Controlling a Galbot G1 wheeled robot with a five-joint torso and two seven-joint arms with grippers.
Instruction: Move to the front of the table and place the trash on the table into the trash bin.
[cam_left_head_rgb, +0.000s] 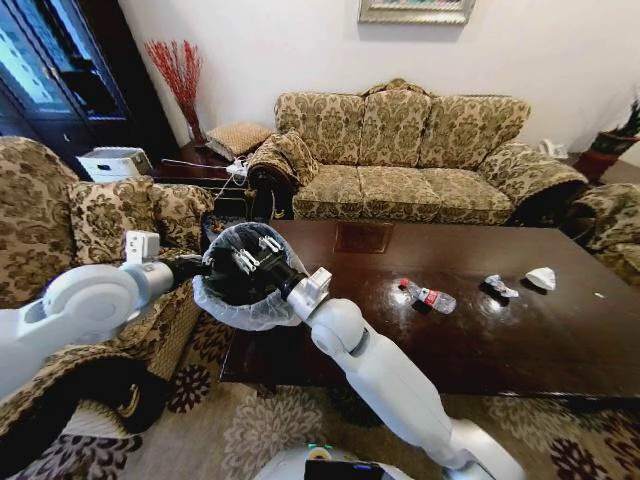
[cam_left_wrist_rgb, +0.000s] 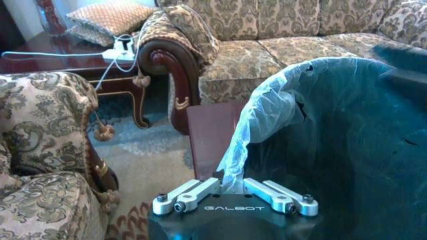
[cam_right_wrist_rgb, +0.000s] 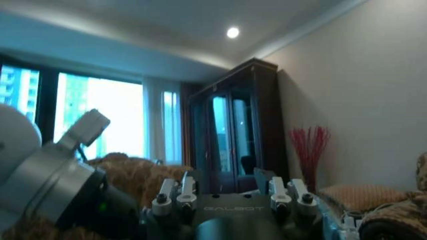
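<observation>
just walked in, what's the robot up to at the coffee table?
The left gripper is shut on the liner at the rim of the trash bin, holding it up at the table corner. The right gripper hangs open over the bin mouth. A small bottle and two wads lie on the table.

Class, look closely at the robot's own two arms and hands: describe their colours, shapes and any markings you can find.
Both arms are smooth, rounded glossy white shells, with light grey metal cylinders and black sections toward the wrists. A small white boxy module sits near each wrist. The left hand has silver metal fingers with dark bolts on a black body marked GALBOT in pale letters. The right hand has the same silver fingers, black body and lettering.
</observation>
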